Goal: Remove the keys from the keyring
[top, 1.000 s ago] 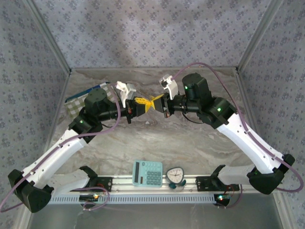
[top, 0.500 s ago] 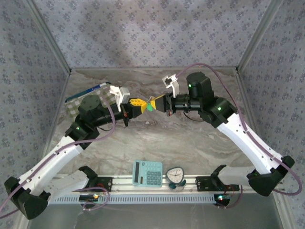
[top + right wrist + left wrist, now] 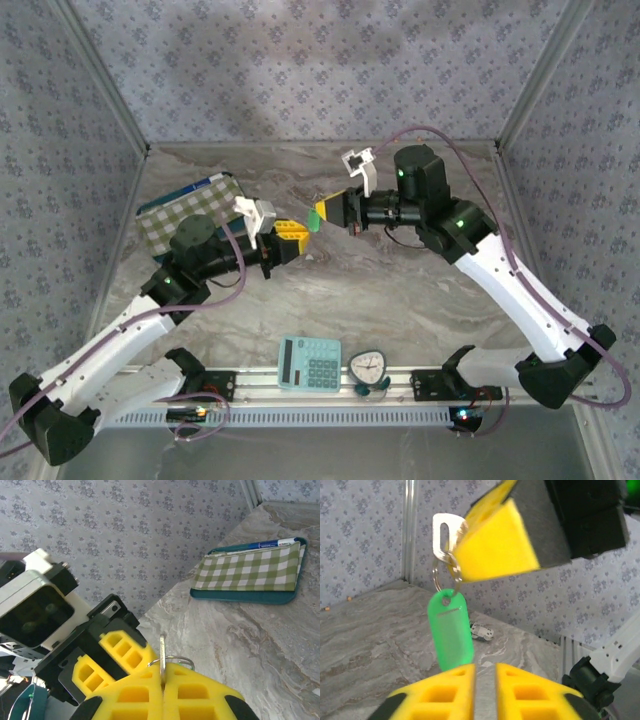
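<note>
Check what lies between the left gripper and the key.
A green tag, hanging from the ring under the key, lies just beyond the left gripper; the left wrist view shows it.

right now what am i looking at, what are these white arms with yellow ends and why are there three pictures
These are two robot arms bolted to a marble table. The wide picture looks down from above; the other two come from a camera on each wrist, each showing its own yellow fingers at the bottom. The right tool is clamped on a key, with a keyring and green tag hanging from it. The left tool sits just short of them, fingers close together; I can't tell whether it holds anything. A checked cloth lies on a tray on the table; a calculator and what looks like a small timer sit near the arms' bases.
</note>
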You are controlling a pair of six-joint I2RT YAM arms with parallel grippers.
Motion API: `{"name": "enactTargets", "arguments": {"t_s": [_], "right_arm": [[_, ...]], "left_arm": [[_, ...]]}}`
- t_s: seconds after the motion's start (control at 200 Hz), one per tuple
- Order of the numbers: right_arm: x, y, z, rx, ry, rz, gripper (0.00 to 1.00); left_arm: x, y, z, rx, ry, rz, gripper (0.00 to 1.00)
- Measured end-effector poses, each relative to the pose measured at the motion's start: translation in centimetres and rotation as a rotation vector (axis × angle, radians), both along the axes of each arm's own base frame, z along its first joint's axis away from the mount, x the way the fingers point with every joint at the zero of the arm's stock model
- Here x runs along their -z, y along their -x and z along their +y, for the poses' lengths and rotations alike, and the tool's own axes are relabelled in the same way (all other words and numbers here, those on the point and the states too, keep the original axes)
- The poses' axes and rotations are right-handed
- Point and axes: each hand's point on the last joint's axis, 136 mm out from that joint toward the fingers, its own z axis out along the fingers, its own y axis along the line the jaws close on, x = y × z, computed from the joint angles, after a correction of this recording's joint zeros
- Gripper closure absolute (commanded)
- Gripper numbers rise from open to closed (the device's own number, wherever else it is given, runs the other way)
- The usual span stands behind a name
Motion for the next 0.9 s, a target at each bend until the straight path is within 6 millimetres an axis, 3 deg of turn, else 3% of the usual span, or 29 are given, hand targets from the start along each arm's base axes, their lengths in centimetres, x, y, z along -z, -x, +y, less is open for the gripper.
{"name": "enactTargets", "arguments": {"t_s": [0.255, 0.355, 0.5, 0.63, 0.75, 0.9], "right_arm": [[0.2, 1.0, 0.6, -0.036, 0.015, -0.01, 1.0], [0.3, 1.1, 0.6, -0.038, 0.017, -0.012, 1.0], [0.2, 1.1, 0.6, -0.039, 0.016, -0.012, 1.0], [0.2, 1.2, 0.6, -0.043, 0.014, -0.011, 1.0], [0.1, 1.4, 0.7, -0.056, 0.008, -0.007, 1.0], [-0.2, 1.6, 0.9, -0.07, -0.006, -0.006, 1.0]], "left_arm": [[-1.1, 0.0, 0.6, -0.029, 0.012, -0.044, 0.59], [-1.3, -0.1, 0.6, -0.036, 0.012, -0.057, 0.47], [-1.6, -0.3, 0.8, -0.053, 0.022, -0.092, 0.41], [-0.6, -0.4, 1.1, -0.081, 0.034, -0.173, 0.33], [0.4, -0.9, 1.0, -0.107, 0.018, -0.24, 0.3], [0.1, -1.8, 0.5, -0.126, 0.009, -0.319, 0.29]]}}
